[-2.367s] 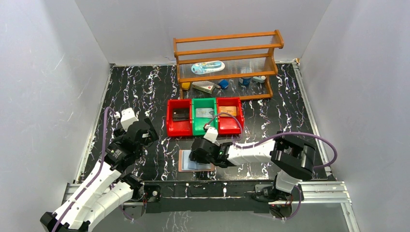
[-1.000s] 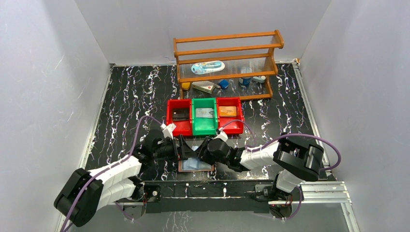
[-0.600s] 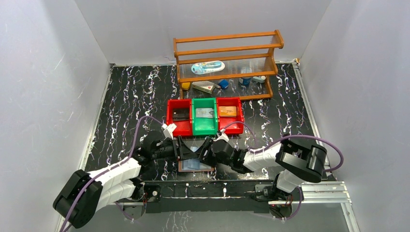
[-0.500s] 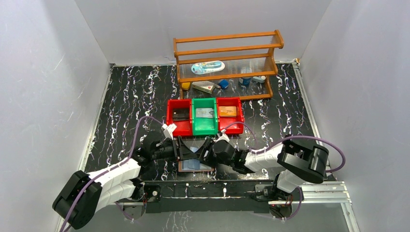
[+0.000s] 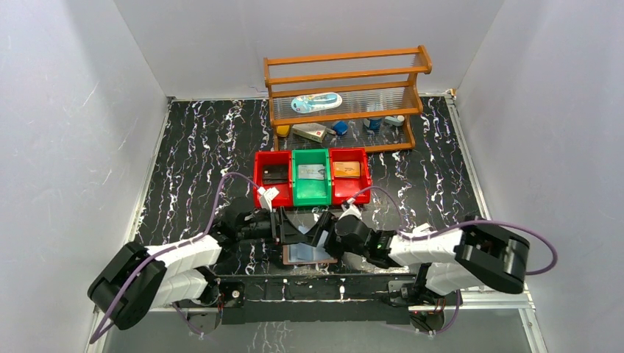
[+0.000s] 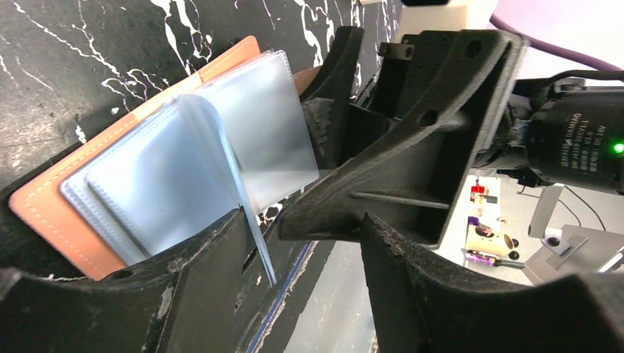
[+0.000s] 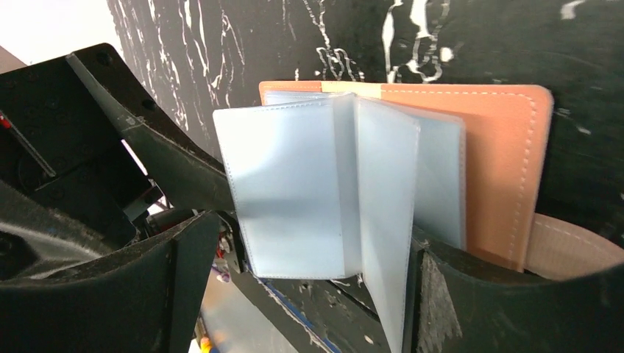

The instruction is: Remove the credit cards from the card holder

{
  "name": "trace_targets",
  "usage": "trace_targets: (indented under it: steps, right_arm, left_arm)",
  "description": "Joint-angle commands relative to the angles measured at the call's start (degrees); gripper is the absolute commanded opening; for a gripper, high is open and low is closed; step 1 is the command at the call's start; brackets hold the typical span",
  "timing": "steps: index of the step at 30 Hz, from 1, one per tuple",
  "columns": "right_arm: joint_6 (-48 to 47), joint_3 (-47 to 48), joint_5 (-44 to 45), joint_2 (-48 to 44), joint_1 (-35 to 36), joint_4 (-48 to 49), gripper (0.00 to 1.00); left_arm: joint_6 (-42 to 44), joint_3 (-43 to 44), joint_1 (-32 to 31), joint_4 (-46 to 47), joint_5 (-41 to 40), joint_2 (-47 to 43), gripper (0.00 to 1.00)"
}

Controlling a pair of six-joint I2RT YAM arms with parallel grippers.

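Note:
The card holder [image 5: 310,255] lies open near the table's front edge, pinkish-brown leather [image 7: 500,154] with clear bluish sleeves [image 7: 294,191] fanned up. No card shows in the sleeves. My left gripper [image 5: 291,229] and right gripper [image 5: 321,232] meet nose to nose over it. In the left wrist view my left gripper [image 6: 316,272] is open, with one sleeve leaf [image 6: 243,198] standing by its left finger. In the right wrist view my right gripper [image 7: 309,294] is open, with the sleeves between its fingers. A black card [image 5: 275,174], a silver-grey card [image 5: 311,171] and an orange card [image 5: 346,168] lie in the bins.
Three bins stand in a row just behind the grippers: red [image 5: 259,184], green [image 5: 310,193], red [image 5: 363,180]. A wooden rack [image 5: 346,70] with small items stands at the back. The metal front rail [image 5: 309,284] runs just below the card holder.
My left arm swung in from the left to the card holder. Both grippers and the card holder have shifted a little to the right, and the sleeves stand fanned up.

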Motion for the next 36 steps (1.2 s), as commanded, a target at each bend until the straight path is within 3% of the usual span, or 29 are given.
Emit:
trace_targets:
  steps: [1, 7, 13, 18, 21, 24, 30, 36]
  right_arm:
    - [1.01, -1.15, 7.64, -8.37, -0.68, -7.0, 0.88]
    - [1.92, -6.05, 12.62, -19.83, -0.69, -13.58, 0.89]
    - [4.44, -5.53, 18.12, -30.45, -0.68, -29.12, 0.88]
    - [3.73, -5.88, 20.81, -39.67, -0.65, -35.75, 0.79]
    - [1.23, -7.6, 19.65, -42.37, -0.6, -31.88, 0.74]
    - [-2.17, -5.68, 17.79, -40.87, -0.61, -29.79, 0.73]
    - [-8.18, 5.68, 15.61, -29.46, -0.52, -32.73, 0.73]
    - [-12.82, 14.91, 15.34, -17.07, 1.38, -34.55, 0.73]
  left_arm:
    - [1.05, 2.14, -3.03, 0.63, 1.03, 3.04, 0.57]
    - [0.64, 5.92, -8.81, 4.32, -1.35, 9.81, 0.58]
    - [0.68, 10.6, -12.86, 5.8, -3.37, 18.69, 0.58]
    - [0.95, 10.64, -13.08, 4.77, -4.84, 18.57, 0.61]
    - [4.12, 12.2, -13.08, -3.68, -8.53, 14.18, 0.63]
    - [8.24, 13.71, -13.0, -16.58, -17.38, 4.44, 0.66]
    - [9.27, 16.81, -12.81, -45.07, -46.28, -11.34, 0.79]
    - [3.54, 16.76, -12.4, -62.23, -61.06, -19.57, 0.9]
